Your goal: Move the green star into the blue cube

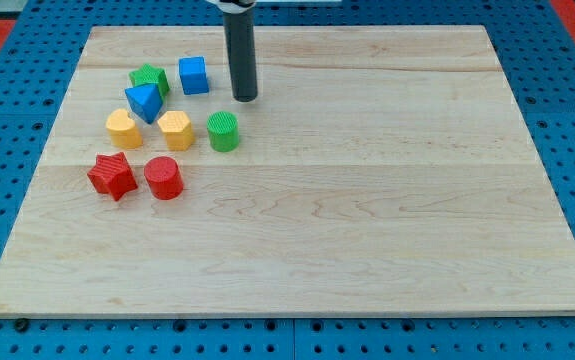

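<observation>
surface: pale wooden board [367, 250] | surround: blue pegboard [27, 30]

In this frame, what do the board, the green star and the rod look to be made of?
The board looks like pale unfinished wood: grain lines and plank seams show. The green star seems moulded or printed plastic, solid matte colour, though the exact material is uncertain. The rod, ending at my tip to the right of the blue cube, looks dark, smooth, slightly glossy; metal or plastic.

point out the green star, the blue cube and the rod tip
green star block [151, 78], camera view, its upper face
blue cube block [194, 74], camera view, its front face
my tip [245, 99], camera view, the dark rod's very end
</observation>
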{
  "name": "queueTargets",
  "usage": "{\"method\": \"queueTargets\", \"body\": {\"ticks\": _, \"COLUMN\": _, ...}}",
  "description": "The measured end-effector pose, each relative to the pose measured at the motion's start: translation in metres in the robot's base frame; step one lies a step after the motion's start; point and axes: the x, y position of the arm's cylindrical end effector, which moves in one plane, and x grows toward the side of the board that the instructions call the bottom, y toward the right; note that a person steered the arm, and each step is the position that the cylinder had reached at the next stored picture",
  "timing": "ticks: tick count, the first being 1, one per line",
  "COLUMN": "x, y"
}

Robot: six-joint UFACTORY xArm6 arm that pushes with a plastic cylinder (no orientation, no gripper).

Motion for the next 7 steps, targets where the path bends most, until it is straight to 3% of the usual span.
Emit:
{"method": "queueTargets", "body": {"ticks": 3, "x": 0.003, "y": -0.031}}
{"method": "queueTargets", "body": {"ticks": 4, "x": 0.029, "y": -0.067}}
{"method": "queueTargets", "body": {"ticks": 7, "x": 0.032, "y": -0.144}}
